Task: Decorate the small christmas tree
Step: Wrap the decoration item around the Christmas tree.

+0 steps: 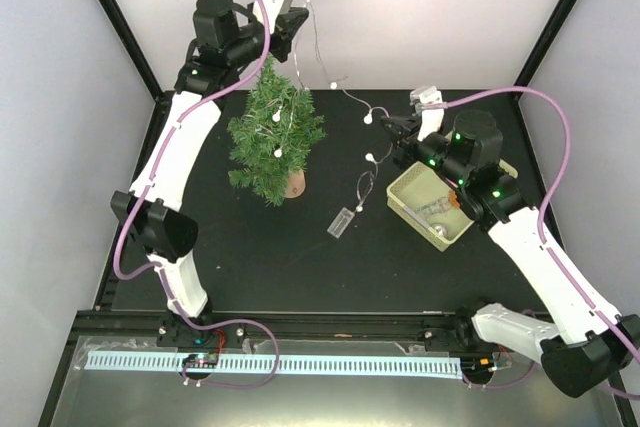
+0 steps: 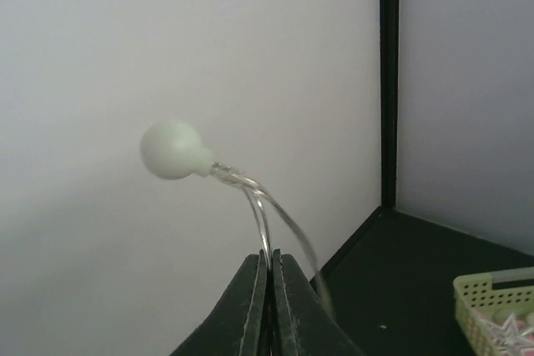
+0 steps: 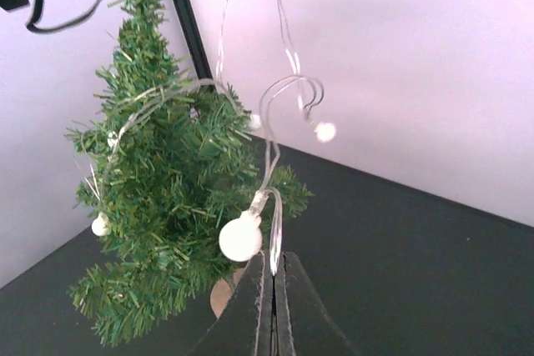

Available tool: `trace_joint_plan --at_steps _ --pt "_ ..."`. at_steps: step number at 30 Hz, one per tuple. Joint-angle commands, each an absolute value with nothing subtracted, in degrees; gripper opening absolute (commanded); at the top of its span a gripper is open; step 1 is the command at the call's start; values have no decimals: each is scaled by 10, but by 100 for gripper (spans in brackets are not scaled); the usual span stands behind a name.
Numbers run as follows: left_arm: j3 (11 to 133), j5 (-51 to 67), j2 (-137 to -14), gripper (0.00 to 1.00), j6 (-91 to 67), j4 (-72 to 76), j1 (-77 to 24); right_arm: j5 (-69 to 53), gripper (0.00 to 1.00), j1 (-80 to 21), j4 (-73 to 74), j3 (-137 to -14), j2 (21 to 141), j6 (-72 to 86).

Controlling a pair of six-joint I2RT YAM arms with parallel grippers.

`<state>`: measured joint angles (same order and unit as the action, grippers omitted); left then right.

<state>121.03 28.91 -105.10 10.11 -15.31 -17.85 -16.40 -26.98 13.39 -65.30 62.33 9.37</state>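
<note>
White walls (image 1: 420, 7), black tabletop (image 1: 250, 247)

- ROBOTICS LAB, TEST CELL: plain white panel walls (image 1: 400, 17) meet at black metal corner posts (image 1: 117, 17), boxing in the workspace on three sides.
- Two white-and-black jointed robot arms, the left arm (image 1: 180, 137) and the right arm (image 1: 540, 257), are mounted on a black metal rail (image 1: 340, 325) at the near edge of a matte black table top (image 1: 260, 267).
- Purple cables (image 1: 230, 384) loop from the arm bases past a white slotted cable duct (image 1: 330, 364).
- Staged props on the table include a small christmas tree (image 1: 272, 137) and a thin wire of white bulb lights (image 1: 350, 97).
</note>
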Motion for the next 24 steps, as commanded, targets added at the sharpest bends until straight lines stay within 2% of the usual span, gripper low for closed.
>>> trace_joint_plan --at_steps 1,18,24 --pt "1235 298 -1062 3 19 -142 -170 -141 1 -272 150 -667 606 98" --pt "1218 321 -1069 2 -83 -156 -137 -178 1 -272 133 -648 605 81" --pt "1207 383 -1077 3 -145 -119 -118 -178 1 -272 133 -651 603 80"
